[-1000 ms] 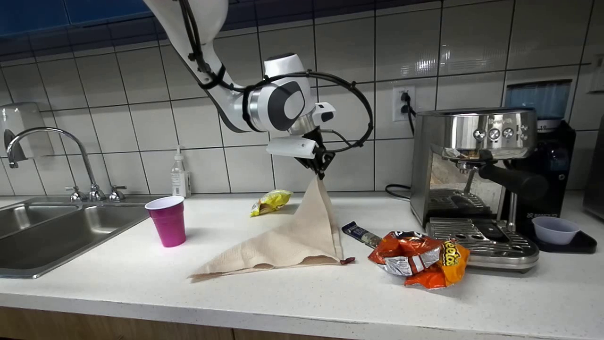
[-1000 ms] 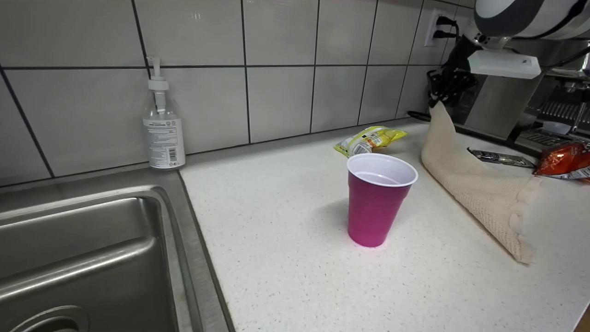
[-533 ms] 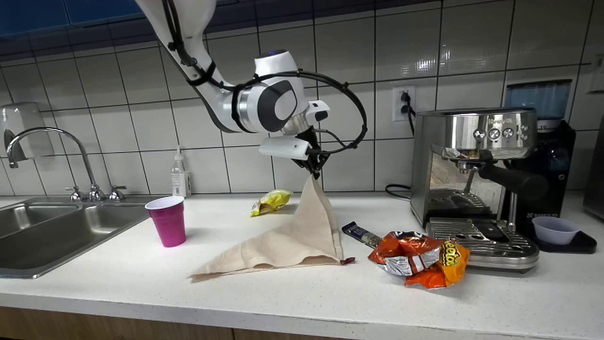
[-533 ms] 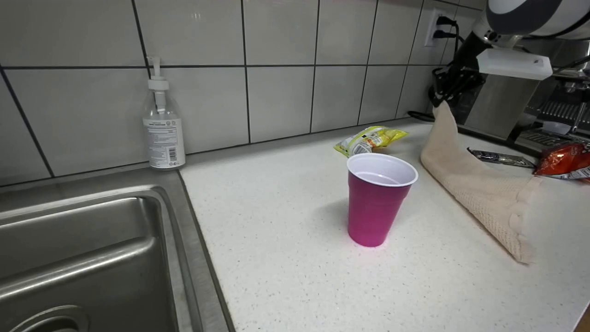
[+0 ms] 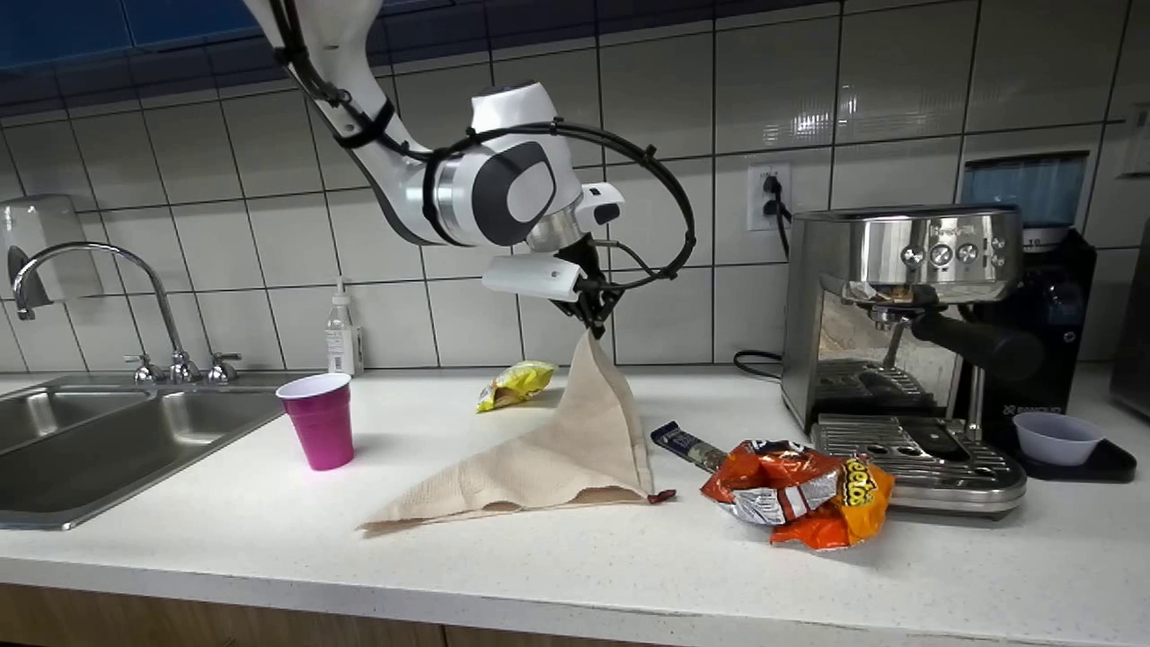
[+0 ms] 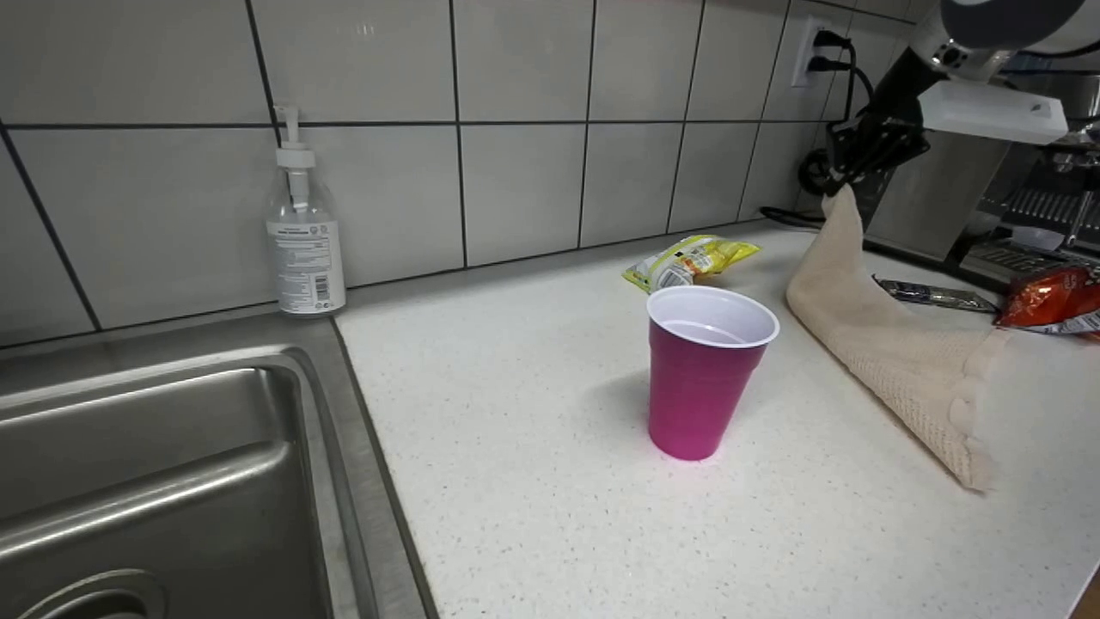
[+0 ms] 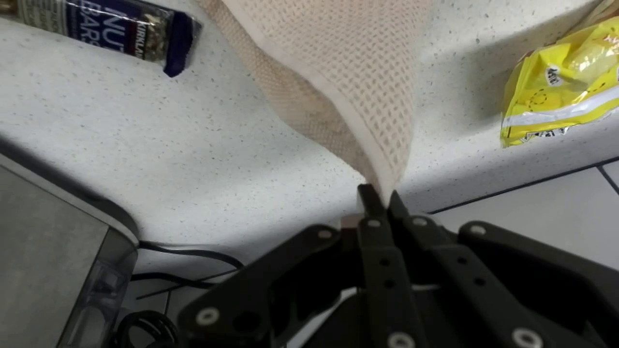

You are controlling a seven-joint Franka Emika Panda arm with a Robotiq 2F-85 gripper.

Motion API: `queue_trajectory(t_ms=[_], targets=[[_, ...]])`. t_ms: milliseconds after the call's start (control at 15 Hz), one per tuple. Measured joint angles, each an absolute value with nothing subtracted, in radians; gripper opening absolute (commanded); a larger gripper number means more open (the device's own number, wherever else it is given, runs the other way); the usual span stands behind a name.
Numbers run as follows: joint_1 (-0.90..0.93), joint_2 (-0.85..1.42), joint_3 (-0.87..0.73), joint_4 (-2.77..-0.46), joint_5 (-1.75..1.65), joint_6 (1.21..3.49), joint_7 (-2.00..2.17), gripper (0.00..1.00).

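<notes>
Left of the espresso machine [image 5: 880, 261], as I face it, the gripper [image 7: 382, 193] has its fingers clamped on one corner of the beige cloth [image 5: 557, 449], the rest draped on the counter [image 5: 557, 566]. So small a pinch might slip if anything snags; pulled toward the machine, the cloth could shove the nut bar [image 5: 690, 447] lying between.

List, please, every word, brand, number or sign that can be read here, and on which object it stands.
"NUT BARS": on the dark blue bar wrapper.
"KIRKLAN": same wrapper, its ending not visible.
"eetos": on the crumpled orange bag, its start illegible.
"10": on the coffee grinder.
Too small or blurred: print on the pump bottle, yellow bag, coffee machine and the grinder's lower body.
No writing shows on the beige cloth.
</notes>
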State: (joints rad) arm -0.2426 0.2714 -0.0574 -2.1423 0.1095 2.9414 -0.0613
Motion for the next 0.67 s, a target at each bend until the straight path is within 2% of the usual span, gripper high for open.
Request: queue_trajectory(t_ms=[667], targets=[[-0.275, 0.120, -0.050, -2.286, 0.193, 2.941, -0.183, 0.01]])
